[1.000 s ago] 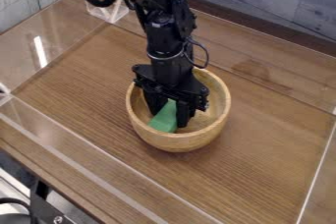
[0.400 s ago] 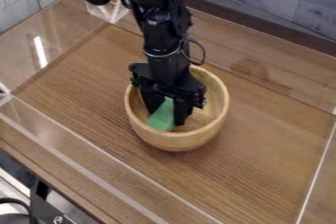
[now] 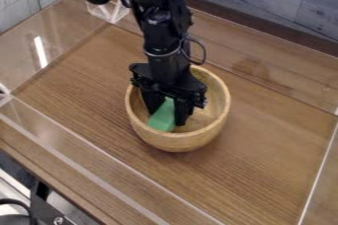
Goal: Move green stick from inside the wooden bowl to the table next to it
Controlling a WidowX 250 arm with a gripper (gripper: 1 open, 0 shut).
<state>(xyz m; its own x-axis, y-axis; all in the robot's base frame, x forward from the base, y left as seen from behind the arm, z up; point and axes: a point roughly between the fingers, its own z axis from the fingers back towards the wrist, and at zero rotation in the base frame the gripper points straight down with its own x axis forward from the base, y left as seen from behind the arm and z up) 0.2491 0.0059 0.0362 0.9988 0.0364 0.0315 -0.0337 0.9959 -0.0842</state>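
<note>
Already the pincer (image 3: 168, 110) is down inside the wooden bowl (image 3: 179, 118), pointing straight at its floor, with its jaws drawn as narrow as they go around the top of the green stick (image 3: 164, 119). The stick leans in the near-left part of the bowl, its lower end on the bowl's bottom and its upper end hidden between the dark fingers.

Against a second ago, little has shifted: the arm sits in the same place over the bowl, the jaws are equally tight, and the stick shows only a slight change of tilt, looking a touch more upright now. My reading is that the grasp is made and settled, and the lift has not yet begun.

For the task, that leaves the carrying part: raising the stick clear of the thick rim, then setting it on the bare desk (image 3: 271, 150) beside the bowl. Open wood lies on both the left and the right, well inside the clear walls.
</note>
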